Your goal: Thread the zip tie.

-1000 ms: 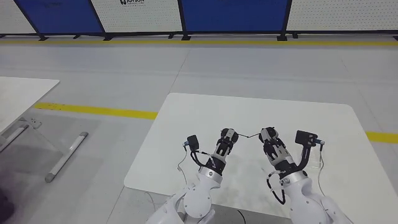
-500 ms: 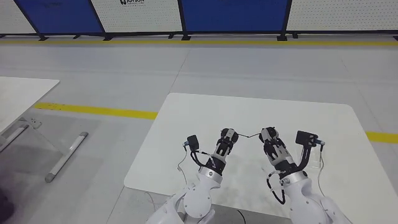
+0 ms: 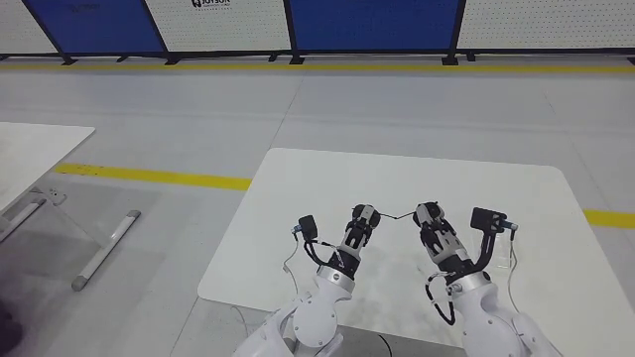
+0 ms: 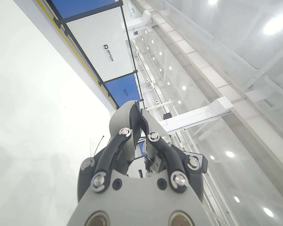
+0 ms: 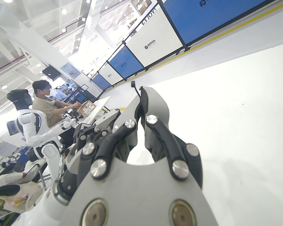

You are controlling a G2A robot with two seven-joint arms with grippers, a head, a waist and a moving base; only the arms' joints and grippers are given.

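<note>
Both left tool and right tool pinch the thin zip tie, gripped parts hidden.

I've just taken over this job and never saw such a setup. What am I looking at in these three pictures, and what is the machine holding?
It is a two-armed robot at a white rectangular table. The top view looks down from above its arms. The other two come from a camera on each wrist, looking along that arm's grey two-fingered gripper. The left gripper and the right gripper are both shut on one thin black plastic zip tie, which spans the gap between them over the table. In the right wrist view its small square head pokes out beyond the gripper.
</note>
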